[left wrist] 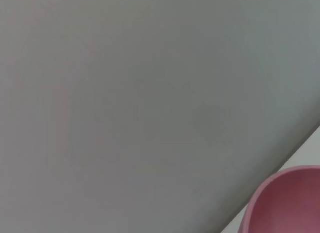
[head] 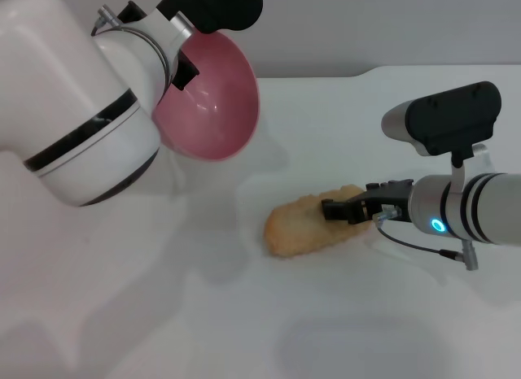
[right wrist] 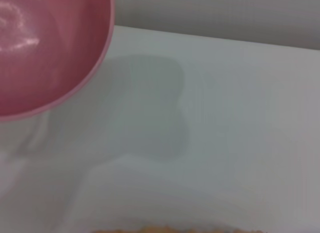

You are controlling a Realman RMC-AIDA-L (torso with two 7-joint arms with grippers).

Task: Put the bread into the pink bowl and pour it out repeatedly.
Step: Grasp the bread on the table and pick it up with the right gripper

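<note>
The pink bowl (head: 216, 94) hangs in the air at the back left, tipped so its glossy, empty inside faces my head camera. My left gripper (head: 181, 70) holds it by the rim. The bowl also shows in the left wrist view (left wrist: 290, 203) and in the right wrist view (right wrist: 45, 48). The bread (head: 305, 226) lies on the white table near the middle, pale tan side up. My right gripper (head: 342, 210) is down at the bread's right end and closed on it. A thin strip of the bread (right wrist: 175, 230) shows at the edge of the right wrist view.
The white table (head: 244, 314) carries nothing else that I can see. Its far edge (head: 326, 76) meets a grey wall. My bulky left arm (head: 81, 127) blocks the view of the back left corner.
</note>
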